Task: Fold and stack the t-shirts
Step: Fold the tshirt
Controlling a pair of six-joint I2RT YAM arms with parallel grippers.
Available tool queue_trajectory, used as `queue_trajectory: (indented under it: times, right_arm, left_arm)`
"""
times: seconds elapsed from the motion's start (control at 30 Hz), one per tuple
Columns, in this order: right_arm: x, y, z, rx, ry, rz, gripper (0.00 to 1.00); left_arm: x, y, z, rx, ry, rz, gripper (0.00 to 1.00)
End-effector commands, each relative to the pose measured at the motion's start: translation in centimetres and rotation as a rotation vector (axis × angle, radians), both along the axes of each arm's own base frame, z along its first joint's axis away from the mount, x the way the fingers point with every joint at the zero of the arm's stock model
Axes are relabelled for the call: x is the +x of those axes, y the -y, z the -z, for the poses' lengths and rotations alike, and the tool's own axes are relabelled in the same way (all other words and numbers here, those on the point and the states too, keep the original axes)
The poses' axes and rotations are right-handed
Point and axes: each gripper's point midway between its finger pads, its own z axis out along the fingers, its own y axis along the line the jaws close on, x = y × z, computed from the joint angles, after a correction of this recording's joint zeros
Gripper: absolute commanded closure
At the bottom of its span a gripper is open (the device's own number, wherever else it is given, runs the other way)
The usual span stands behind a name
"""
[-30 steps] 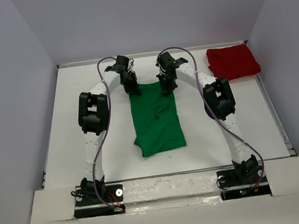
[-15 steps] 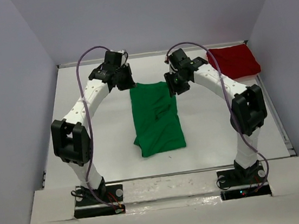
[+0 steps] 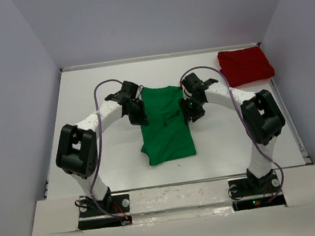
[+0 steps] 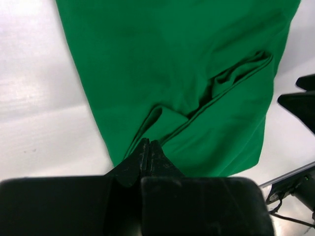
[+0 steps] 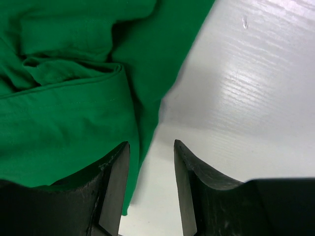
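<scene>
I've got the middle shirt (image 3: 166,129) lying on the tabletop (image 3: 86,98) between my left gripper (image 3: 140,118) and right gripper (image 3: 191,114), one at each side edge. The corner shirt (image 3: 245,65) sits far right at the back, well apart.

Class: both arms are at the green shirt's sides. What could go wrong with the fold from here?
1. The right gripper stands open astride the green t-shirt's layered edge, so it may catch only the top layer.
2. The left gripper is shut at the opposite edge. If only one side lifts, the cloth could skew.
3. The loose tuck mid-shirt may bunch.
</scene>
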Motion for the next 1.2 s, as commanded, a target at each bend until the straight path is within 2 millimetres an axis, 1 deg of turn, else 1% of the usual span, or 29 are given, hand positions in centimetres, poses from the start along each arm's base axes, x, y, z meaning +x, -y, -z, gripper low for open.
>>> queue_trajectory:
  times: [0.0, 0.07, 0.1, 0.13, 0.17, 0.2, 0.23, 0.27, 0.3, 0.4, 0.43, 0.53, 0.63, 0.67, 0.7, 0.8, 0.93, 1.0, 1.07, 1.1, 1.17]
  right_arm:
    - [2.4, -1.8, -1.7, 0.058, 0.09, -0.03, 0.53]
    - [3.0, -2.2, -2.6, 0.07, 0.108, -0.032, 0.53]
    - [3.1, -2.4, -2.8, 0.075, 0.11, -0.035, 0.53]
    - [3.4, -2.4, -2.9, 0.069, 0.114, -0.033, 0.53]
    - [3.8, -2.7, -3.6, 0.075, 0.123, -0.041, 0.53]
    - [3.9, -2.8, -3.3, 0.073, 0.113, -0.046, 0.53]
    - [4.1, -2.9, -3.6, 0.076, 0.12, -0.047, 0.53]
    - [4.4, -3.1, -3.4, 0.075, 0.116, -0.049, 0.53]
    - [4.2, -3.6, -3.3, 0.083, 0.109, -0.064, 0.53]
    - [4.5, -4.2, -3.1, 0.099, 0.098, -0.068, 0.53]
    - [4.6, -4.2, -2.6, 0.094, 0.09, -0.066, 0.53]
    - [4.8, -4.5, -2.5, 0.102, 0.087, -0.07, 0.53]
    - [4.7, -4.7, -1.9, 0.108, 0.072, -0.074, 0.53]
    - [4.7, -4.7, -1.5, 0.103, 0.063, -0.074, 0.53]
    - [4.7, -4.7, -1.5, 0.105, 0.063, -0.074, 0.53]
    - [4.5, -5.2, -0.7, 0.102, 0.045, -0.082, 0.54]
    - [4.4, -5.5, -0.4, 0.099, 0.038, -0.087, 0.55]
    - [4.3, -6.0, -0.4, 0.096, 0.039, -0.094, 0.58]
    - [4.3, -5.9, -0.2, 0.09, 0.033, -0.092, 0.61]
    - [4.0, -6.2, -0.2, 0.086, 0.031, -0.097, 0.67]
    - [4.0, -6.1, -0.2, 0.077, 0.03, -0.093, 0.78]
  left_arm:
    - [-1.2, -0.4, -2.7, -0.011, 0.067, -0.028, 1.0]
    - [-1.8, -1.3, -2.5, 0.022, 0.063, -0.045, 1.0]
    - [-1.9, -1.7, -3.1, 0.027, 0.081, -0.056, 1.0]
    - [-1.9, -2.3, -3.2, 0.054, 0.094, -0.073, 1.0]
    - [-1.9, -2.6, -3.4, 0.058, 0.103, -0.079, 1.0]
    - [-2.1, -2.8, -3.7, 0.062, 0.109, -0.081, 1.0]
    - [-2.2, -2.9, -3.9, 0.063, 0.112, -0.081, 1.0]
    - [-2.3, -3.0, -3.9, 0.068, 0.109, -0.078, 1.0]
    - [-2.4, -3.1, -4.1, 0.065, 0.115, -0.079, 1.0]
    - [-3.2, -2.9, -4.0, 0.037, 0.101, -0.071, 1.0]
    - [-3.3, -2.9, -3.9, 0.035, 0.095, -0.067, 1.0]
    - [-3.8, -3.0, -3.6, 0.03, 0.077, -0.063, 1.0]
    - [-3.9, -2.8, -4.1, -0.015, 0.075, -0.062, 1.0]
    - [-3.8, -3.0, -4.2, -0.021, 0.079, -0.069, 1.0]
    - [-3.9, -3.1, -4.2, -0.024, 0.076, -0.071, 1.0]
    - [-3.9, -3.4, -4.5, -0.023, 0.083, -0.077, 1.0]
    - [-4.4, -3.8, -3.9, -0.015, 0.072, -0.081, 1.0]
    - [-4.5, -3.9, -3.6, -0.014, 0.068, -0.082, 1.0]
    - [-5.1, -4.1, -2.9, -0.01, 0.051, -0.081, 1.0]
    - [-5.3, -4.0, -2.8, -0.018, 0.041, -0.077, 1.0]
    - [-5.8, -4.1, -2.3, -0.017, 0.031, -0.076, 1.0]
